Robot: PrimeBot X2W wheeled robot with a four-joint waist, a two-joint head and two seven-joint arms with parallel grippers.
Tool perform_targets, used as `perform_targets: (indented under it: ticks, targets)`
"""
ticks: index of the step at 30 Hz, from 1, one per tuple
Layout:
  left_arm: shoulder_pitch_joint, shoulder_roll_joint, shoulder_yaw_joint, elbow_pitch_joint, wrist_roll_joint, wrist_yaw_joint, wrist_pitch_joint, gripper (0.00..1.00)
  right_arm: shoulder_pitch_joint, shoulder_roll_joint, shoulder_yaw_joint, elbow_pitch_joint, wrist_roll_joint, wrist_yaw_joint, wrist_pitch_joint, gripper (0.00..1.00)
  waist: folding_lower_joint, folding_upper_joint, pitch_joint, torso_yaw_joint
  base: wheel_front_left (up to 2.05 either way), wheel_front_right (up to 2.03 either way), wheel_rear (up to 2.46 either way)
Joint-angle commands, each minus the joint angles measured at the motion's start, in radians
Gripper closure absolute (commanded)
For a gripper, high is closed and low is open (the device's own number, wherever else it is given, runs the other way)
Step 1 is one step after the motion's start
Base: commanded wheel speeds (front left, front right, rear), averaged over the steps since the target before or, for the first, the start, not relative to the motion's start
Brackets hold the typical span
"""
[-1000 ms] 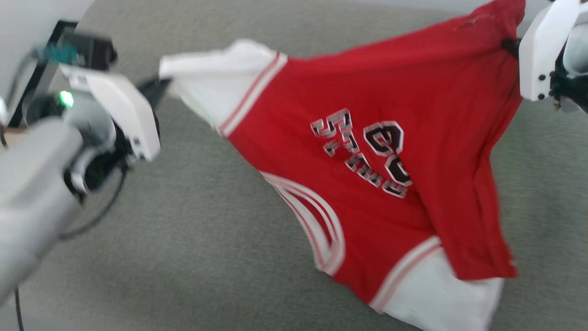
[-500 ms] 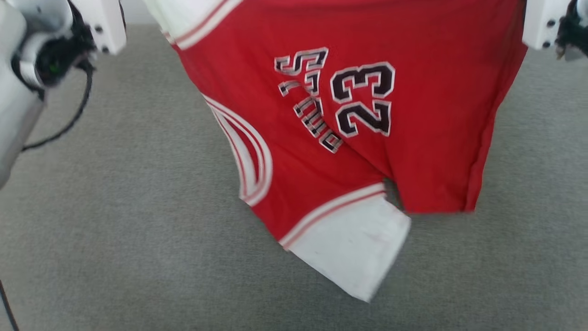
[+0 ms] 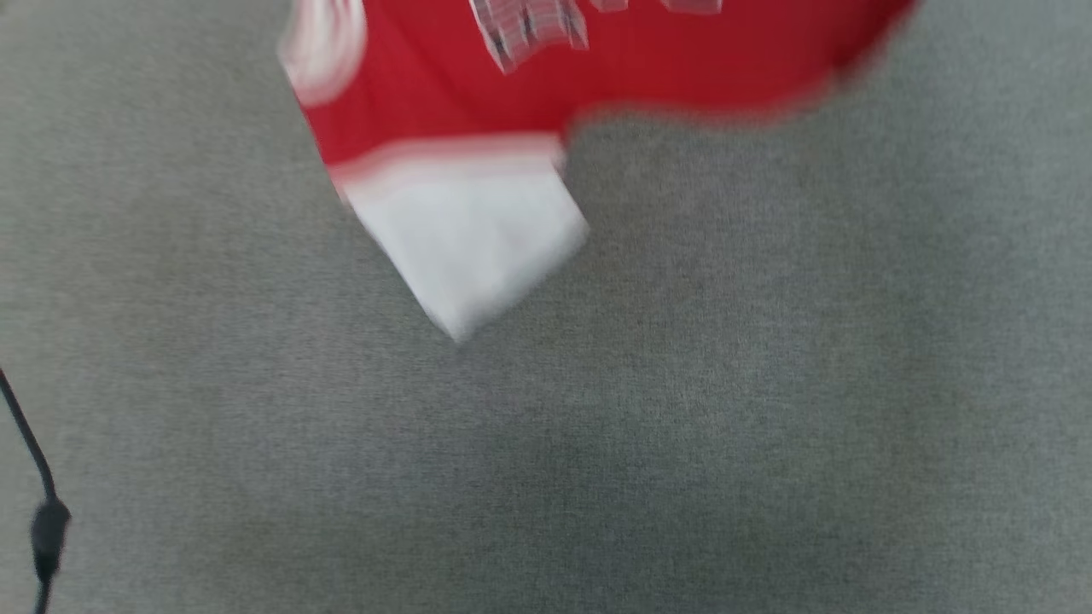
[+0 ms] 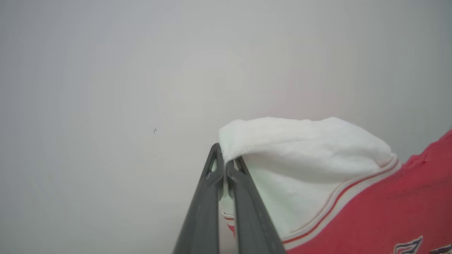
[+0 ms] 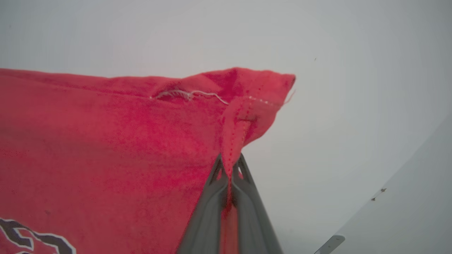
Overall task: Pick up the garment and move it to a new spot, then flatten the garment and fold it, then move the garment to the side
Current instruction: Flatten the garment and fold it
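**1. Position.** The garment (image 3: 597,77) hangs in the air, stretched between the two arms above the grey carpeted surface (image 3: 768,409). Its lower part is blurred in the head view. You cannot tell whether the dangling sleeve (image 3: 469,239) brushes that surface.

**2. End effector state.** The left end effector (image 4: 223,160) is pressed together on the edge of the upper sleeve (image 4: 303,141), with white cloth bunched over its tips. The right end effector (image 5: 229,165) is pressed together on a red hem corner (image 5: 254,84), at a stitched seam.

**3. Handling.** Treat the garment as light, soft and fully limp. It will hold no shape, it drapes from the two pinch points, and unsupported parts sag. The knit cloth looks unlikely to slip from a firm pinch. It is not fragile, though a loose thread (image 5: 190,94) shows near the right-hand seam. Take hold at hems, seams and sleeve edges, where the cloth is doubled. Choose points well apart so that the panel spreads under its own weight. Avoid a mid-panel pinch, which would probably gather the layers.

**4. Count.**
- One garment.
- Two sleeves: one pinched, one hanging.
- Two end effectors, both gripping.
- One dark cable (image 3: 47,529), at the lower left of the head view.
- The printed characters (image 3: 529,30) are too blurred to count.
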Motion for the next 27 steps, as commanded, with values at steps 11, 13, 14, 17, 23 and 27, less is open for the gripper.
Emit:
perform_targets:
  ticks: [11,13,14,17,23,27]
  targets:
    - [-0.072,0.012,0.178,-0.067,0.199,-0.022,-0.199,1.00,-0.093,0.078,-0.169,0.158,-0.339,-0.001,-0.371,1.00,0.0000,0.0000,0.088,0.009,0.00,0.00,0.00]
    - [-0.005,0.006,0.202,-0.068,0.217,-0.042,-0.200,1.00,-0.063,0.093,-0.164,0.206,-0.351,-0.001,-0.357,1.00,0.0000,0.0000,0.081,0.017,0.00,0.00,0.00]
    - [0.027,0.004,0.200,-0.055,0.218,-0.053,-0.200,1.00,-0.051,0.103,-0.160,0.226,-0.349,-0.001,-0.358,1.00,0.0000,0.0000,0.077,0.019,0.00,0.00,0.00]
    - [0.122,-0.017,0.179,0.012,0.197,-0.082,-0.200,1.00,-0.008,0.111,-0.140,0.293,-0.330,-0.001,-0.331,1.00,0.0000,0.0000,0.062,0.030,0.00,0.00,0.00]
    - [0.257,-0.067,0.149,0.104,0.141,-0.104,-0.156,1.00,0.089,0.106,-0.129,0.366,-0.261,-0.001,-0.300,1.00,0.0000,0.0000,0.030,0.051,0.00,0.00,0.00]
    - [0.339,-0.090,0.130,0.118,0.107,-0.108,-0.121,1.00,0.166,0.107,-0.115,0.385,-0.207,-0.001,-0.270,1.00,0.0000,0.0000,-0.003,0.064,0.00,0.00,0.00]
